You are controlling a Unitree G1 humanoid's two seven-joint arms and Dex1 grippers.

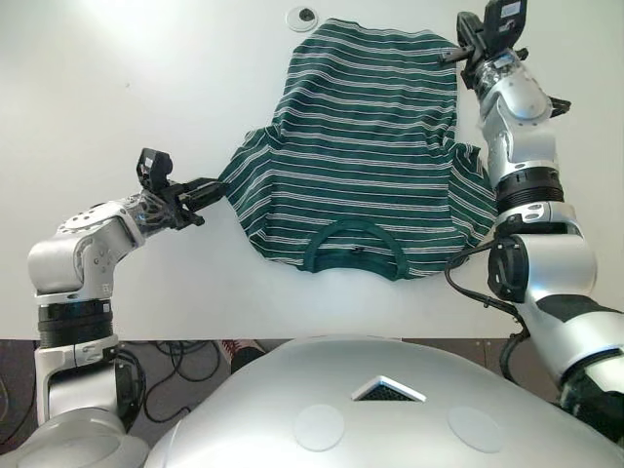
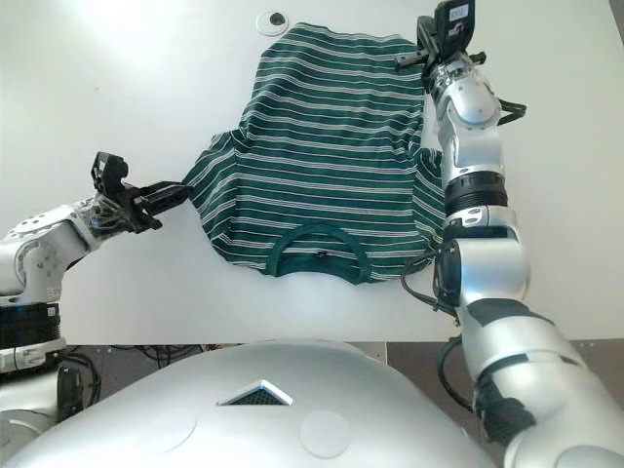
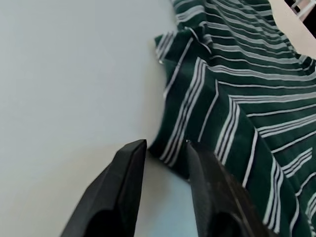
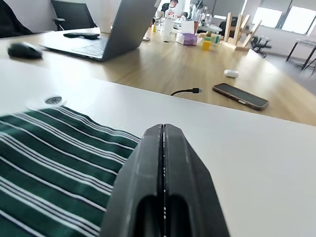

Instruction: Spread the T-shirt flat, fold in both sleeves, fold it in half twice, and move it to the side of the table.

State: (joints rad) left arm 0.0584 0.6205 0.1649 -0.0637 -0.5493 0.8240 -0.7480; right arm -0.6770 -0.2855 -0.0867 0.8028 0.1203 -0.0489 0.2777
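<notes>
The T-shirt (image 1: pixel 361 146) is a soft knit, dark green with thin white stripes. It lies spread on the smooth white table (image 1: pixel 117 78), with its ribbed collar (image 1: pixel 353 249) toward the robot. The left gripper (image 1: pixel 219 187) has its black fingers slightly parted and grasps nothing, with its tips just beside the left sleeve edge. The right gripper (image 1: pixel 450 54) is clenched empty at the far hem corner. A round grommet (image 1: pixel 304 17) sits near the hem.
</notes>
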